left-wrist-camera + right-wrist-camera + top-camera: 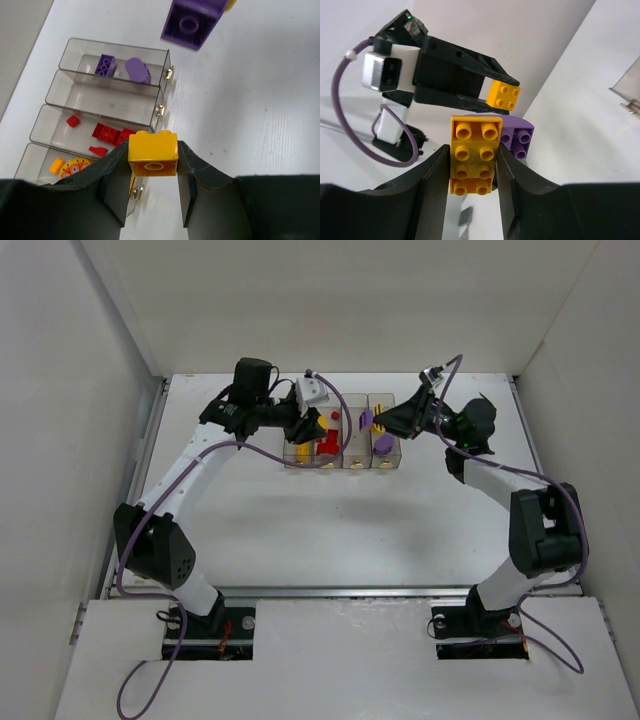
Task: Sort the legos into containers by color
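While both arms lean in over the desk (260, 125), left gripper (313, 426): jaws pinched tight on a yellow brick (152, 154), which hangs in the air with its hollow underside facing the left wrist camera.
Containers (111, 100): four clear bins in a row on the desk, sitting between the two grippers in the top view.
Leftmost bin: an orange bit (56, 165) and a round yellow piece (75, 168) lie on its floor, right under the left jaws!
Second bin: it's all red in here, with a red cluster (107, 133) and a small red bit (73, 121) lying apart from it.
Rightmost bin: a purple studded block (105, 65) and a rounded purple piece (137, 71) lie side by side.
Right gripper (472, 150): jaws clamped on the long sides of a long yellow brick (474, 155), and a purple brick (517, 140) is stuck to its side. The load is off the desk, over the right half of the row.
Face-off: the two grippers point tip to tip, near each other but apart.
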`<action>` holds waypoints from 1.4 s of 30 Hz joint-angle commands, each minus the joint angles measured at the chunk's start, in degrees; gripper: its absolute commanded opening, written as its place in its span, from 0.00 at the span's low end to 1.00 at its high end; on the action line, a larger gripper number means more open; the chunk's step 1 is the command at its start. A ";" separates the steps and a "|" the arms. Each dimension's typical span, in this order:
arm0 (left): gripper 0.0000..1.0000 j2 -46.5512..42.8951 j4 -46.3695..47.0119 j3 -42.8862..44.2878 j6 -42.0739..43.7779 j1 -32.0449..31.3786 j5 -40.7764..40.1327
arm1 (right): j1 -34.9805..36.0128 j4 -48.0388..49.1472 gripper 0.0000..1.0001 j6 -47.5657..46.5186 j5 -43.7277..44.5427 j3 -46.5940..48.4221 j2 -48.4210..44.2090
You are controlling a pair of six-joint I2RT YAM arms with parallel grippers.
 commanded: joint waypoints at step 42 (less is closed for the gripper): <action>0.00 20.22 15.41 7.73 -29.51 1.32 -18.97 | -16.26 -19.84 0.00 -21.26 2.29 -9.60 -17.40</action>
